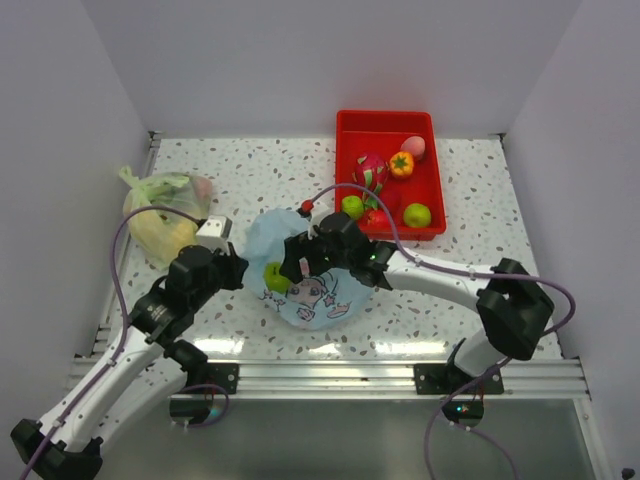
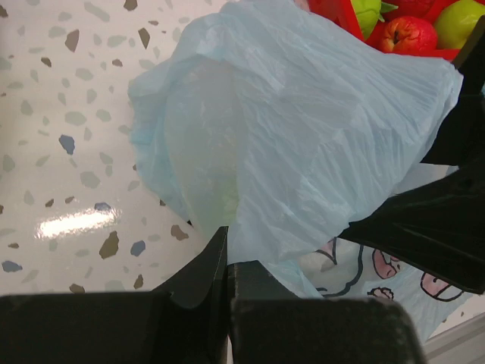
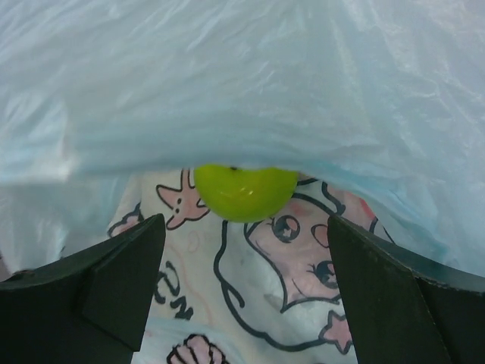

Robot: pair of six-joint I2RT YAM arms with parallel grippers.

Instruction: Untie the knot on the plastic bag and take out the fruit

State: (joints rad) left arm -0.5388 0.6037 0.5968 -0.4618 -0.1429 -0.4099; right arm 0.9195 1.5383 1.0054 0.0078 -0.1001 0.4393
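Observation:
The light blue plastic bag [image 1: 305, 295] with the cartoon girl's face lies mid-table. My left gripper [image 1: 243, 270] is shut on the bag's thin film [image 2: 303, 129] at its left edge and holds it lifted. My right gripper [image 3: 246, 262] stands open just above the printed face, nothing between its fingers [image 3: 114, 288]. A green round fruit [image 3: 244, 191] peeks half out from under the raised film, ahead of the right fingertips; in the top view this fruit [image 1: 276, 277] sits at the bag's left side. The knot is hidden.
A red tray [image 1: 345, 150] at the back right holds a dragon fruit [image 1: 371, 170], an orange one [image 1: 401, 164], a peach [image 1: 414, 147], two green fruits and a red one. A yellow-green bag [image 1: 165, 215] lies by the left wall.

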